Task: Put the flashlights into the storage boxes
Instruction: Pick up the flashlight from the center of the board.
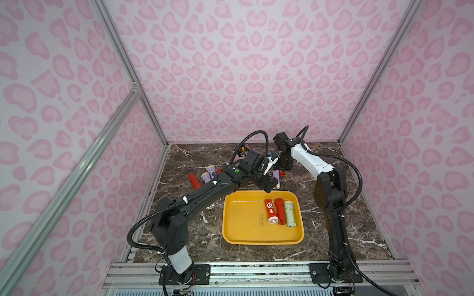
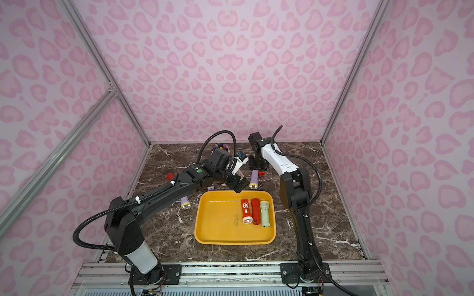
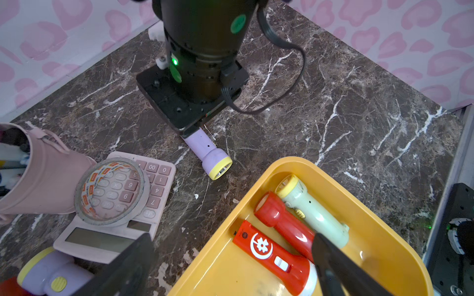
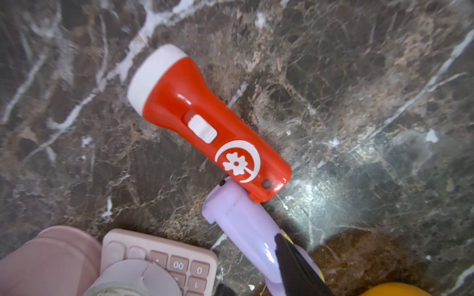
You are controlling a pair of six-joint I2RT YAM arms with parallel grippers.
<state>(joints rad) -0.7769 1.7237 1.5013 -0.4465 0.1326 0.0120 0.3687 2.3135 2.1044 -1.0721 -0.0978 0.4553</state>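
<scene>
Bright even light, glare, soft wrist views

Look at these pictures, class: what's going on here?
Flashlights are going into a yellow tray: two red and one pale green lie inside. The right gripper is down over a lilac flashlight behind the tray; whether it grips is unclear. The left gripper hangs open above the tray's far edge.

Three flashlights (image 1: 280,211) lie side by side in yellow tray (image 1: 243,217).
</scene>
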